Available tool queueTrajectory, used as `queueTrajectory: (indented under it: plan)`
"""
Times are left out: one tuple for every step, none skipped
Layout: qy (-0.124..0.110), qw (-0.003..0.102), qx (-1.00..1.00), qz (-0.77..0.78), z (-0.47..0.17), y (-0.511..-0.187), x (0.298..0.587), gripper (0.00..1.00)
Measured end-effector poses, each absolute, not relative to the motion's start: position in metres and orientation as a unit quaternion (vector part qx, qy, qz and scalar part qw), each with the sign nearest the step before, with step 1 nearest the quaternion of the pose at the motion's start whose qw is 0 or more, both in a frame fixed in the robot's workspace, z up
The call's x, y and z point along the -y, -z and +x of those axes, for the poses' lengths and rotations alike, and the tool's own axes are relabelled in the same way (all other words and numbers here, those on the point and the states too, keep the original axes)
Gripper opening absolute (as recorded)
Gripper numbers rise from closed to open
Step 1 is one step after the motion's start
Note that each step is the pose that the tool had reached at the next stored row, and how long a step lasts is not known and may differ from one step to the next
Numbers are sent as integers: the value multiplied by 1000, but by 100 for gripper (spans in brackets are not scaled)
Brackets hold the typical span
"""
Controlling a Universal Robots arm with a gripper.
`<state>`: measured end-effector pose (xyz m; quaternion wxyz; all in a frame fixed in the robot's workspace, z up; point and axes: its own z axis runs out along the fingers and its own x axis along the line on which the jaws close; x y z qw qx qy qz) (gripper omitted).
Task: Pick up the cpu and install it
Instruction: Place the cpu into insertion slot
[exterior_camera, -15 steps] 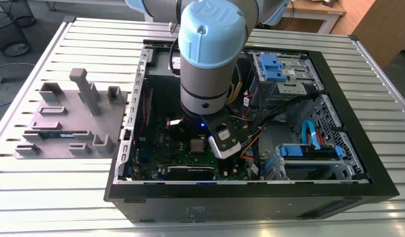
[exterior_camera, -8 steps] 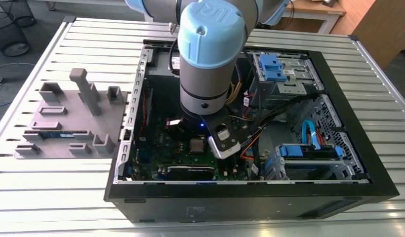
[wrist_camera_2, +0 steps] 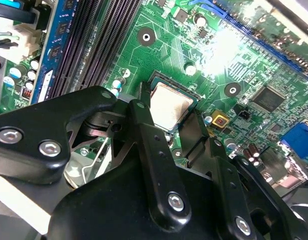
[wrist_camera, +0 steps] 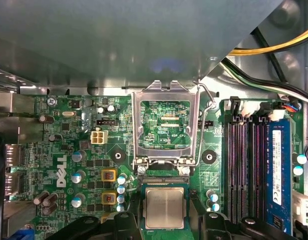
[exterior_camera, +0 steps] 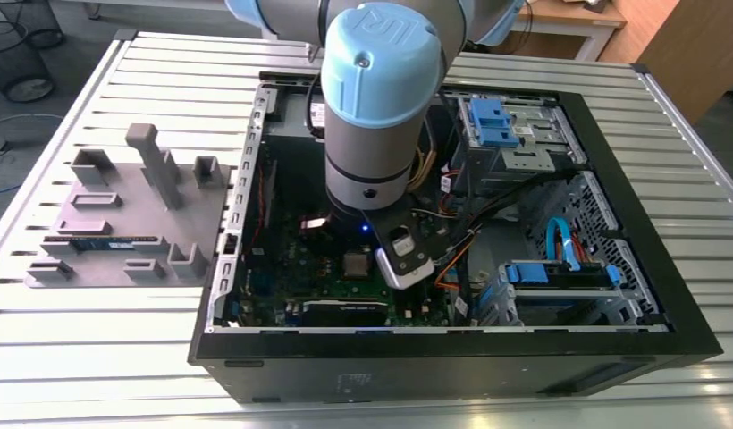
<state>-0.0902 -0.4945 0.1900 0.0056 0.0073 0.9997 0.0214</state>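
The cpu (wrist_camera: 165, 207), a small silvery square chip, is held just above the motherboard socket (wrist_camera: 164, 182), also seen in the second wrist view (wrist_camera_2: 169, 104) and in the exterior view (exterior_camera: 357, 262). My gripper (wrist_camera: 165, 222) reaches down over it, with one black finger (wrist_camera_2: 143, 117) against one edge of the chip and the other against the opposite edge, so it is shut on the cpu. The socket's metal load plate (wrist_camera: 165, 90) stands swung open beside the chip.
The open computer case (exterior_camera: 462, 344) lies on a slatted metal table (exterior_camera: 105, 340). Memory slots (wrist_camera: 249, 170) and cables (wrist_camera: 274, 47) lie close to the socket. A grey fixture tray (exterior_camera: 116, 223) holding a blue-green memory stick (exterior_camera: 105, 241) sits at the exterior view's left.
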Motion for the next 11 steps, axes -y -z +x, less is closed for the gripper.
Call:
queueTrajectory:
  plan:
    - [-21,6,-1000,7,-90,-190,494,47]
    - [-21,6,-1000,7,-90,-190,494,47]
    - [-21,6,-1000,7,-90,-190,494,47]
    - [-21,6,-1000,7,-90,-190,494,47]
    - [-21,6,-1000,7,-90,-190,494,47]
    - [-21,6,-1000,7,-90,-190,494,47]
    - [-21,6,-1000,7,-90,-189,494,47]
    - [-21,6,-1000,7,-90,-189,494,47]
    - [-21,6,-1000,7,-90,-189,494,47]
    - [-21,6,-1000,7,-90,-189,494,47]
    - [-21,6,-1000,7,-90,-189,494,47]
